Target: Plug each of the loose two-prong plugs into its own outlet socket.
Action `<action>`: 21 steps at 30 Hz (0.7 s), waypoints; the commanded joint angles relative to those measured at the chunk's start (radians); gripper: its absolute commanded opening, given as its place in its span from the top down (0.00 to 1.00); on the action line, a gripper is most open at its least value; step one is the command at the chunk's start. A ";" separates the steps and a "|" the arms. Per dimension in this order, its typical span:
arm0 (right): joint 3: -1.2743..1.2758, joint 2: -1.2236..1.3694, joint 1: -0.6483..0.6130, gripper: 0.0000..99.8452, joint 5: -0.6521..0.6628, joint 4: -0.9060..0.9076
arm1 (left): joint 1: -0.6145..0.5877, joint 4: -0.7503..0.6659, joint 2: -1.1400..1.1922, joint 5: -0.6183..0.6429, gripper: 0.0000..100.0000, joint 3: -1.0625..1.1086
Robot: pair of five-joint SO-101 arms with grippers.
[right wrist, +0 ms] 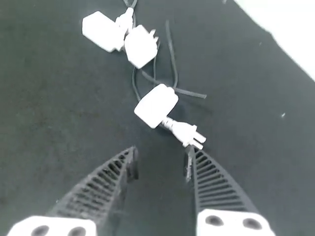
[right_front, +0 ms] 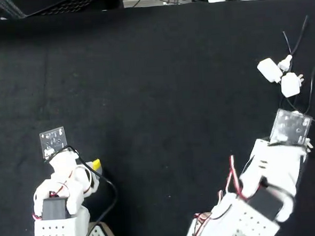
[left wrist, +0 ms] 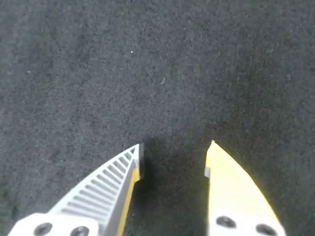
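From up high, the white plugs [right_front: 290, 84] lie bunched at the far right of the black tabletop [right_front: 154, 70], and the right arm [right_front: 267, 170] sits close by, likely to grab one. The left fingers [left wrist: 113, 187] are apart over the tabletop, holding nothing. The right fingers [right wrist: 110, 187] are apart too; one plug [right wrist: 184, 132] lies flat just beside their tips, its length running from a white block [right wrist: 156, 105] out to two prongs that point away from it.

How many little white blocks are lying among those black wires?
3. One white block lies just ahead of the right gripper; a second block and a third block sit side by side beyond it. The arm may hide others.
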 commanded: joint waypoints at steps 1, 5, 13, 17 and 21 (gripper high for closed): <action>-0.137 0.225 -0.011 0.82 -0.002 -0.011 | 0.002 0.003 -0.005 0.003 0.78 0.016; -0.266 0.498 -0.012 0.82 -0.002 -0.011 | 0.002 0.003 -0.003 0.003 0.78 0.016; -0.418 0.966 0.052 0.82 -0.032 -0.021 | 0.002 0.003 -0.003 0.003 0.78 0.016; -0.547 1.165 0.129 0.82 -0.110 -0.032 | 0.002 0.003 -0.003 0.003 0.78 0.016; -0.661 1.319 0.153 0.82 -0.153 -0.026 | 0.002 0.003 -0.003 0.003 0.78 0.016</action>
